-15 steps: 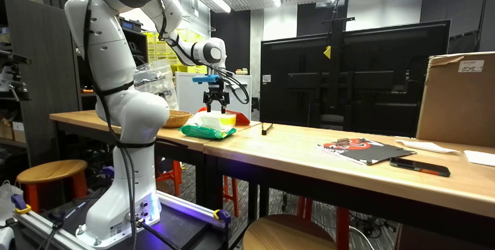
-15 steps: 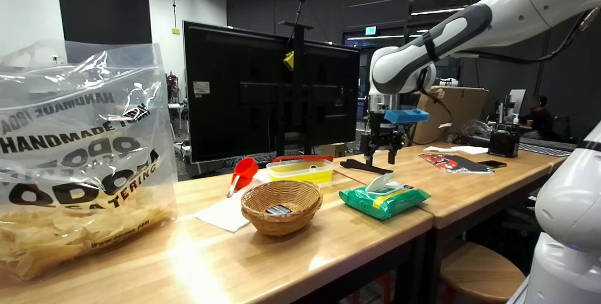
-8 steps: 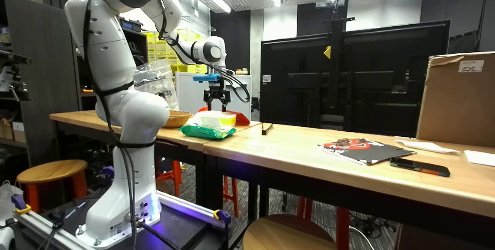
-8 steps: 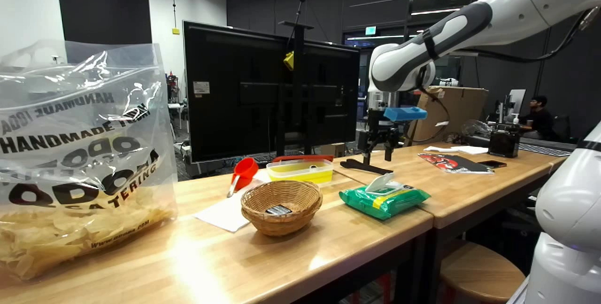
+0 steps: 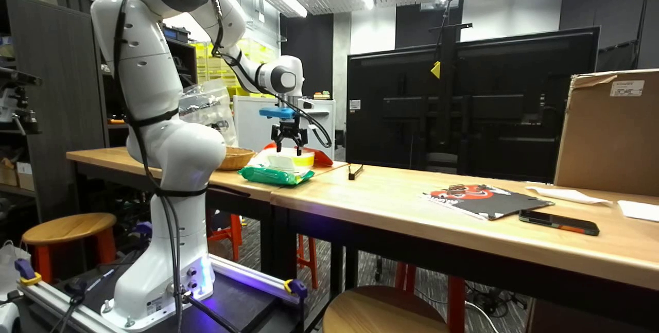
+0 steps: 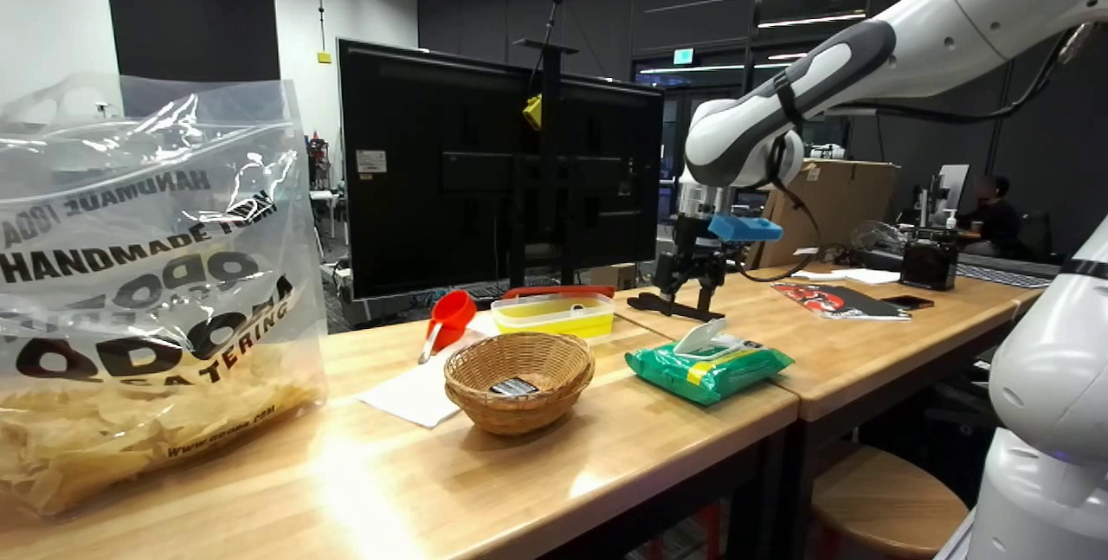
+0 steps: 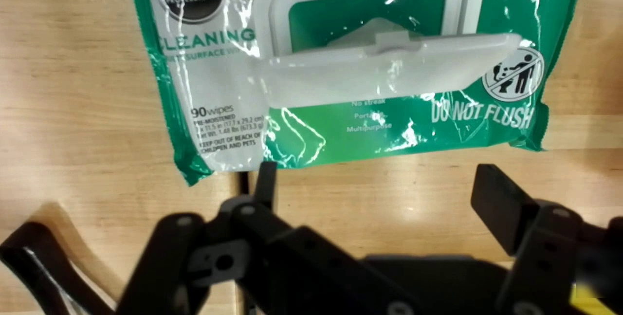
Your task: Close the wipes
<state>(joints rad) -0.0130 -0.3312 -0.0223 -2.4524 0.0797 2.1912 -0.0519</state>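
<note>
The wipes are a green soft pack point(image 6: 736, 370) lying flat on the table, also in an exterior view point(image 5: 275, 175) and the wrist view point(image 7: 316, 135). Its white plastic lid point(image 7: 389, 79) stands hinged open and tilted up, and the framed opening point(image 7: 365, 10) shows; the lid also shows in an exterior view point(image 6: 699, 337). My gripper point(image 7: 377, 166) is open with nothing between its fingers. In the exterior views the gripper point(image 6: 686, 300) hangs above the table, behind the pack on the monitor side, higher than the lid point(image 5: 289, 151).
A black strap-like object point(image 6: 645, 304) lies under and beside the gripper. A yellow container point(image 6: 554, 318), a wicker basket point(image 6: 519, 382), a red scoop point(image 6: 452, 318) and a bag of chips point(image 6: 156, 326) stand along the table. A magazine point(image 5: 479, 199) and a phone point(image 5: 558, 221) lie farther along.
My gripper has come down a little and tilted, its fingertips shifting slightly to the left in the view with the basket. The fingers stay open. The wipes and lid have not moved.
</note>
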